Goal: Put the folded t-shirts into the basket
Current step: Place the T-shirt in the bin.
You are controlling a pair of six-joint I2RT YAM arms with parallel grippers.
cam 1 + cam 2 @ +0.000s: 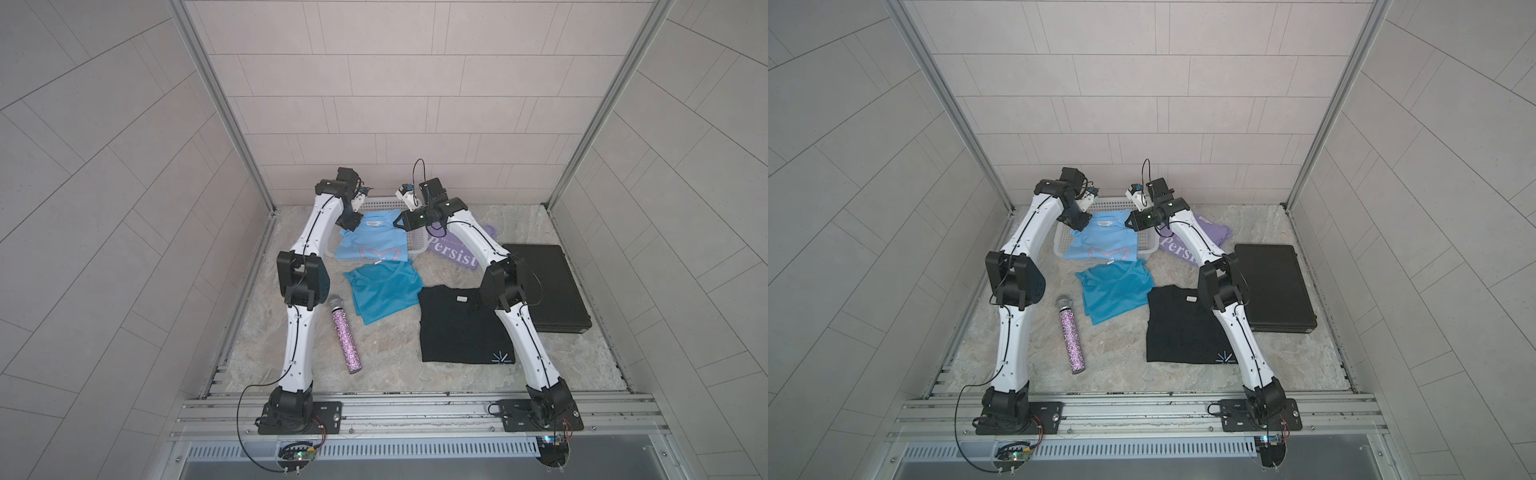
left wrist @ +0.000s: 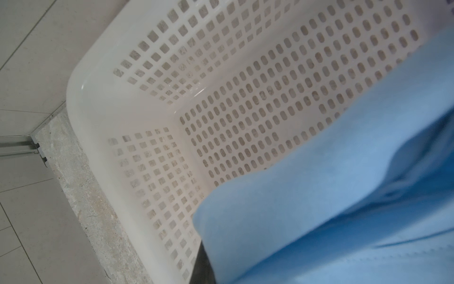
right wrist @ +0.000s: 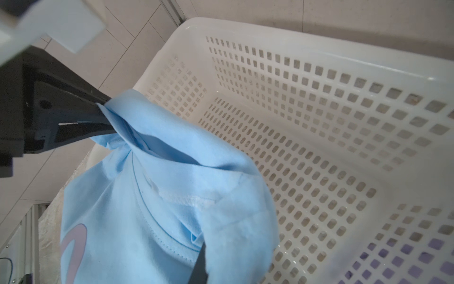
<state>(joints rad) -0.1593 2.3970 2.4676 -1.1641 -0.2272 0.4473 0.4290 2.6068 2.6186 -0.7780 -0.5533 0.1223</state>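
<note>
Both grippers hold up the light blue t-shirt (image 1: 370, 243) by its top corners over the white basket (image 1: 376, 203); its lower part drapes across the basket's near rim. My left gripper (image 1: 351, 222) is shut on the left corner and my right gripper (image 1: 400, 222) on the right corner. The right wrist view shows the left gripper (image 3: 100, 118) pinching the cloth (image 3: 159, 196) above the basket floor. The teal shirt (image 1: 384, 293) and the black shirt (image 1: 461, 328) lie flat in front of the basket, and the lavender shirt (image 1: 453, 253) lies to its right, under the right arm.
A flat black hard case (image 1: 544, 286) lies at the right side. A glittery purple microphone (image 1: 345, 336) lies near the left arm. The basket (image 2: 103, 103) stands close to the back wall and the left rear corner.
</note>
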